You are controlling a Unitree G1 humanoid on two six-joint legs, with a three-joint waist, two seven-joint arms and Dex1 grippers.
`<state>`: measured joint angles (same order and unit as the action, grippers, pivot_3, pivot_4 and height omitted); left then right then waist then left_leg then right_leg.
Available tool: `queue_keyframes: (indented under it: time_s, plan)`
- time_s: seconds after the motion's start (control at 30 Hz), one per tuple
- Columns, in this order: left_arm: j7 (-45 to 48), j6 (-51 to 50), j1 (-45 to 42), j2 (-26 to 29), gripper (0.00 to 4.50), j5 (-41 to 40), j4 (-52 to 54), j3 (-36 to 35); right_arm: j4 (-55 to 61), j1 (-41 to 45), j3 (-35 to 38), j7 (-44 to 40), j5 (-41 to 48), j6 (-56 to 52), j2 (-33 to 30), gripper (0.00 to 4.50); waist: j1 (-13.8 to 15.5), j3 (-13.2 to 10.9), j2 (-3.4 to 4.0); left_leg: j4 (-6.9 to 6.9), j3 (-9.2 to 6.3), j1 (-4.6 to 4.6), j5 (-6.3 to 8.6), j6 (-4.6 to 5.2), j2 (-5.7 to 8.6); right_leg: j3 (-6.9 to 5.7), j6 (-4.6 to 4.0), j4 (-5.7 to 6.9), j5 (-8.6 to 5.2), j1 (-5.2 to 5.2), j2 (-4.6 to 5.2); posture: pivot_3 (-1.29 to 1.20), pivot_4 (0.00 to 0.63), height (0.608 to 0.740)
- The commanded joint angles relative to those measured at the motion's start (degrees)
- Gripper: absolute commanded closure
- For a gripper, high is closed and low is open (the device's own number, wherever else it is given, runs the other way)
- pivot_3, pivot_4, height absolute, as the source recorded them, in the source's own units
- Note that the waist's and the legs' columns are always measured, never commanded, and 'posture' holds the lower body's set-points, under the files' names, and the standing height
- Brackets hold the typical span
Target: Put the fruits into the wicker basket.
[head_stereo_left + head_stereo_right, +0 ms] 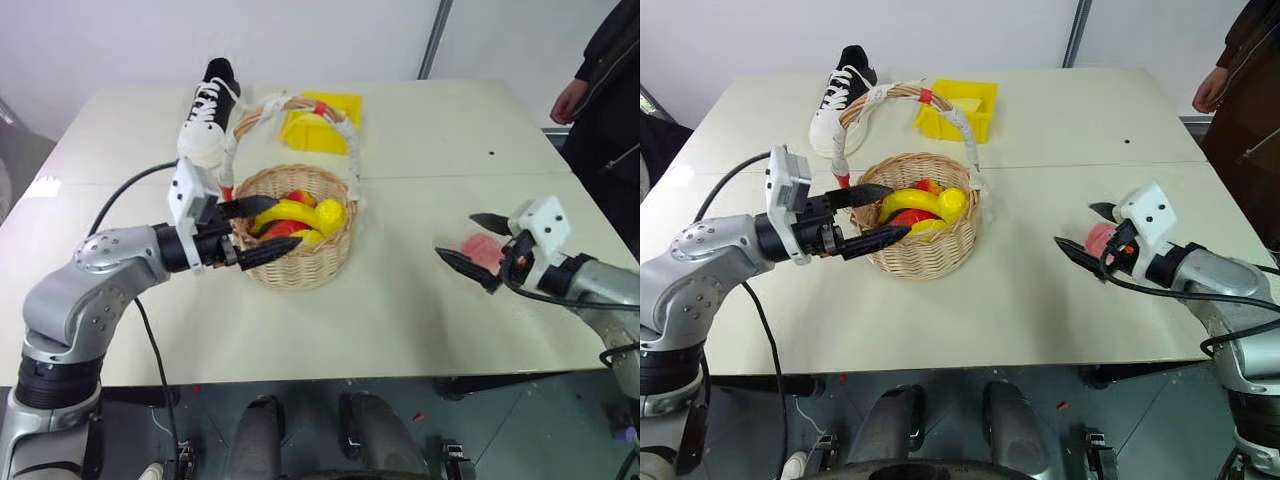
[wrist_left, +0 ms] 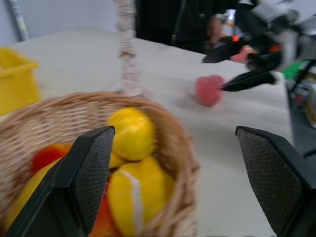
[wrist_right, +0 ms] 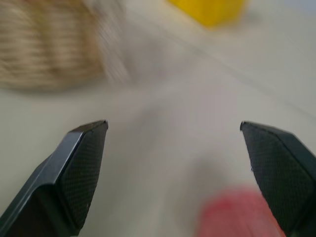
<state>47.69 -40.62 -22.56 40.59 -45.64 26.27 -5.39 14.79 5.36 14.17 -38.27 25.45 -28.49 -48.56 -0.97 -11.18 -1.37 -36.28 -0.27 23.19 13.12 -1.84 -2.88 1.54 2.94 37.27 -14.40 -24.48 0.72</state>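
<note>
The left gripper (image 1: 262, 228) hangs spread wide and empty over the near rim of the basket (image 1: 296, 262), which already holds bananas (image 1: 283, 212), a lemon (image 1: 330, 215) and red pieces. On the surface (image 1: 400, 300) to the right, the peach (image 1: 484, 251) lies below the parted fingers of the right gripper (image 1: 478, 243), apparently not yet gripped.

Cream table (image 1: 420, 300), seam across top; pale wall (image 1: 300, 40) behind; dark floor (image 1: 300, 430) below.
</note>
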Motion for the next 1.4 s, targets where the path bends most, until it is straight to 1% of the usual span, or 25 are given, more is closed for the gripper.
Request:
queue_keyframes:
  time_s: [0.03, 0.17, 0.37, 0.47, 0.53, 0.57, 0.67, 0.73, 0.8, 0.83, 0.93, 1.0, 1.13, 1.3, 1.37, 1.4]
  plan:
    - [1.4, 1.1, -0.1, -0.2, 0.33, -1.2, 3.2, 0.0, -3.6, 1.3, 0.7, 3.1, -3.9, 1.1, 0.7, 0.0, -0.1, 0.0, 0.01, 0.0, 0.0, -0.01, 0.0, 0.0, 0.0, 0.0, 0.01, 0.03, 0.0, 0.0, -0.01, 0.0, 0.15, 0.74]
    - [1.6, 1.4, 0.3, -0.7, 0.33, -0.7, 4.3, 0.5, -7.2, 2.5, -0.1, 4.8, -6.0, -0.8, 1.6, 0.0, 0.0, 0.0, 0.01, 0.0, -0.01, -0.03, 0.0, 0.0, 0.0, 0.01, 0.08, 0.06, 0.04, 0.0, -0.03, 0.0, 0.15, 0.74]
    - [2.2, 1.8, 1.2, -0.8, 0.33, -0.4, 5.7, 0.9, -12.3, 4.2, 0.4, 4.3, -5.1, -4.1, 3.5, 0.0, 0.0, 0.0, 0.02, -0.01, -0.02, -0.03, 0.0, 0.0, 0.0, 0.02, 0.1, 0.06, 0.05, 0.0, -0.02, 0.0, 0.15, 0.74]
    - [2.3, 2.6, 1.8, -0.4, 0.27, 1.3, 5.5, 1.6, -12.9, 4.7, 1.0, 4.6, -4.7, -4.9, 4.2, 0.78, 0.1, 0.0, 0.01, -0.02, -0.02, -0.03, 0.0, 0.0, 0.0, 0.02, 0.1, 0.06, 0.04, 0.03, -0.02, 0.0, 0.15, 0.74]
    - [2.1, 3.4, 2.5, -0.5, 0.27, 2.1, 5.0, 1.5, -11.8, 5.0, 1.1, 4.6, -4.4, -5.1, 4.4, 1.7, 0.0, 0.0, 0.01, -0.04, -0.01, -0.03, 0.0, 0.0, 0.0, 0.02, 0.1, 0.06, 0.04, 0.03, -0.02, 0.0, 0.15, 0.74]
    - [1.9, 3.7, 3.0, -0.5, 0.27, 2.3, 4.8, 1.1, -10.9, 5.1, 1.3, 4.5, -4.0, -5.5, 4.5, 2.03, 0.0, 0.0, 0.01, -0.04, -0.01, -0.03, 0.0, 0.0, 0.0, 0.02, 0.1, 0.06, 0.04, 0.03, -0.02, 0.0, 0.15, 0.74]
    - [2.1, 5.7, 4.9, -0.3, 0.27, 4.1, 3.4, 0.2, -8.6, 5.1, 0.7, 3.4, -4.3, -4.7, 3.9, 2.03, 0.0, 0.0, 0.02, -0.03, -0.02, -0.04, 0.0, 0.0, 0.0, 0.02, 0.1, 0.06, 0.04, 0.03, -0.02, 0.0, 0.15, 0.74]
    - [1.5, 7.9, 7.6, -0.5, 0.27, 5.1, 1.0, -3.0, -2.2, 5.3, -0.2, -0.4, -2.9, -1.9, 3.0, 2.03, -0.1, 0.0, 0.07, -0.02, -0.01, -0.04, 0.0, 0.0, 0.0, 0.02, 0.1, 0.06, 0.04, 0.02, -0.03, 0.0, 0.15, 0.74]
    - [1.2, 12.1, 11.2, -0.8, 0.27, 6.8, -1.5, -7.4, 8.1, 7.7, -1.1, -5.6, 2.9, -1.2, 3.1, 2.03, -0.6, -0.1, 0.2, 0.02, -0.01, -0.06, 0.0, 0.0, -0.02, 0.05, 0.14, 0.07, 0.04, -0.02, -0.06, 0.0, 0.15, 0.74]
    - [1.3, 13.8, 12.7, -0.9, 0.27, 7.5, -2.3, -8.9, 11.6, 9.2, -1.8, -6.7, 5.6, -2.4, 3.6, 2.03, -1.0, -0.1, 0.22, 0.06, -0.02, -0.09, 0.0, 0.01, -0.02, 0.08, 0.25, 0.09, 0.05, -0.04, -0.09, 0.0, 0.15, 0.74]
    - [2.8, 18.0, 17.6, -1.4, 0.27, 8.3, -4.6, -12.5, 16.9, 17.4, -8.2, -2.9, 8.5, -7.4, 8.4, 2.03, -1.5, 0.0, 0.16, 0.12, -0.14, -0.21, 0.0, 0.01, -0.09, 0.04, 0.36, 0.23, 0.01, -0.03, -0.18, 0.0, 0.15, 0.74]
    - [2.4, 19.2, 19.0, -2.2, 0.27, 8.1, -5.4, -13.7, 16.7, 22.0, -13.4, 0.6, 6.4, -9.7, 11.9, 2.03, -1.4, 0.0, 0.06, 0.13, -0.17, -0.29, 0.0, 0.0, -0.09, 0.0, 0.18, 0.23, -0.09, 0.03, -0.17, 0.0, 0.15, 0.74]
    - [1.3, 21.2, 21.0, -3.8, 0.27, 9.0, -5.6, -14.2, 11.5, 30.4, -22.2, 9.4, 1.3, -13.0, 23.1, 2.03, -1.1, 0.0, 0.04, 0.04, -0.13, -0.12, 0.0, 0.0, -0.02, 0.0, -0.08, 0.17, 0.01, -0.02, -0.04, 0.0, 0.15, 0.74]
    - [0.2, 22.5, 22.2, -5.0, 0.27, 10.2, -4.9, -13.6, 2.4, 35.2, -29.2, 14.3, -5.4, -11.1, 32.9, 2.03, -1.0, 0.0, 0.02, 0.02, -0.08, 0.05, -0.01, -0.01, 0.0, 0.04, -0.01, 0.1, 0.07, -0.12, 0.01, 0.0, 0.15, 0.74]
    - [-0.5, 22.7, 22.3, -5.6, 0.27, 10.2, -4.2, -13.4, 0.9, 35.3, -30.2, 13.9, -6.5, -10.4, 34.4, 1.11, -0.8, 0.0, 0.02, 0.04, -0.09, 0.09, -0.01, -0.01, 0.0, 0.02, 0.1, 0.09, 0.13, -0.16, 0.01, 0.0, 0.15, 0.74]
    - [-0.7, 22.6, 22.2, -5.7, 0.27, 10.1, -3.9, -13.3, 1.0, 35.2, -30.2, 13.4, -6.8, -9.8, 34.6, 0.75, -0.8, 0.0, 0.02, 0.04, -0.1, 0.09, -0.01, -0.01, 0.0, 0.02, 0.11, 0.09, 0.13, -0.16, 0.01, 0.0, 0.15, 0.74]
